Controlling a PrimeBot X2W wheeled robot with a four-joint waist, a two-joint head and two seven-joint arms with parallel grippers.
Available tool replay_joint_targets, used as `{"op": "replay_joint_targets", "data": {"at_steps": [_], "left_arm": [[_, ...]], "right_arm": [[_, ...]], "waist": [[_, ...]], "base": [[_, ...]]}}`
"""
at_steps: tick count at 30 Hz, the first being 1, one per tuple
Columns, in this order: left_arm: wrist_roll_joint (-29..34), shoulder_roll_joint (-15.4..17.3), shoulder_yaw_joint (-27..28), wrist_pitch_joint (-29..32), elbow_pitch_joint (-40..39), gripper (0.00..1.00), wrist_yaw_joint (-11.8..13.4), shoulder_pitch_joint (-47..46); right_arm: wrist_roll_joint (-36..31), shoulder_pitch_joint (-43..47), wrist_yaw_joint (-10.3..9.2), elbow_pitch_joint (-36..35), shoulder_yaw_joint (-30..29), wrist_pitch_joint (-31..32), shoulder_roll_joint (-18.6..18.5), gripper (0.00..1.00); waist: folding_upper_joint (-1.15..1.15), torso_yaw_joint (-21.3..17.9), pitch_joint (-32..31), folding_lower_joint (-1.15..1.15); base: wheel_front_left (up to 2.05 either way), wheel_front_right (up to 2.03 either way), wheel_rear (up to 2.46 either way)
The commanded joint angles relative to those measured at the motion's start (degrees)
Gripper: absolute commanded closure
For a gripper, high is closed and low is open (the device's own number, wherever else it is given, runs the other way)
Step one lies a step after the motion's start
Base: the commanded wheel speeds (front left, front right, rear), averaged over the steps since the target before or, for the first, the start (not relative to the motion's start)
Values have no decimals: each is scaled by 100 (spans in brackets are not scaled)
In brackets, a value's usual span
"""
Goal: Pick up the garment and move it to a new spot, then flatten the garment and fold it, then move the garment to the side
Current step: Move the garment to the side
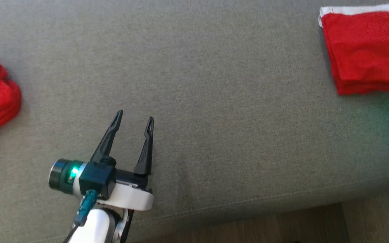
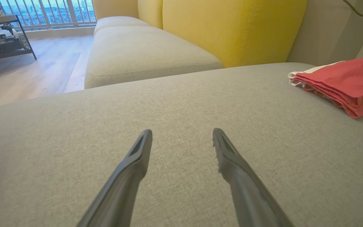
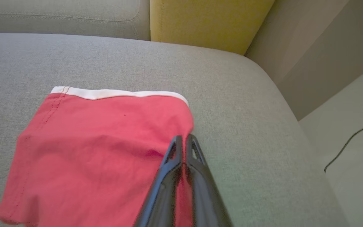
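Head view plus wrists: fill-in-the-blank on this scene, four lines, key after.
The folded garment is red with a ____ band along one edge.
The left gripper hovers over the cushion with its jaws ____.
The right gripper sits at the folded garment's edge, jaws ____.
The backrest is ____.
Missing words: white; open; shut; yellow.
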Motion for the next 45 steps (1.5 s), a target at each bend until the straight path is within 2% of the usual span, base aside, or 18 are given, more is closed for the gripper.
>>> {"op": "replay_joint_targets", "data": {"at_steps": [1, 7, 14, 25, 26, 27, 32, 33, 34, 38, 42, 45], "left_arm": [[49, 54, 168, -69, -190, 0, -19, -134], [82, 102, 129, -69, -203, 0, -48, -243], [71, 131, 106, -69, -160, 0, -56, -308], [30, 117, 79, -69, -123, 0, -52, -409], [23, 112, 75, -69, -109, 0, -53, -417], [15, 104, 70, -69, -97, 0, -52, -424], [-31, 62, 85, -69, -48, 0, -5, -387], [-48, 45, 95, -69, -36, 0, 22, -348], [-48, 45, 95, -69, -36, 0, 22, -348], [-83, 0, 104, -69, -20, 0, 101, -197], [-112, -35, 148, -69, -12, 0, 212, -5], [-165, -74, 187, -69, -1, 0, 313, 149]], "right_arm": [[-110, -120, -2, -198, 37, -62, -182, 100], [-788, -276, -2, -213, -290, -385, -111, 100], [-1560, -293, -2, -310, -729, -467, 199, 100], [-2475, -324, -2, -249, -1155, -782, 251, 100], [-2555, -331, -2, -246, -1251, -822, 285, 55], [-2654, -329, -2, -270, -1335, -888, 322, 0], [-3223, -157, -2, -637, -1473, -1145, 639, 0], [-3514, 23, -2, -939, -1409, -1292, 854, 0], [-3514, 23, -2, -939, -1409, -1292, 854, 0], [-3890, 514, -2, -1432, -1224, -1597, 1462, 0], [-3796, 987, -2, -1653, -1027, -1974, 2177, 0], [-3387, 1355, -2, -1646, -777, -2258, 2447, 0]], "waist": [[0, -64, 115, 0], [0, -76, 346, 0], [0, -53, 398, 0], [0, 17, 382, 0], [0, 30, 370, 0], [0, 48, 350, 0], [0, 115, 108, 0], [0, 152, -56, 0], [0, 152, -56, 0], [0, 214, -446, 0], [0, 261, -821, 0], [0, 345, -1104, 0]], "base": [[0, 0, 0], [0, 0, 0], [0, 0, 0], [0, 0, 0], [0, 0, 0], [0, 0, 0], [0, 0, 0], [0, 0, 0], [0, 0, 0], [0, 0, 0], [0, 0, 0], [0, 0, 0]]}}
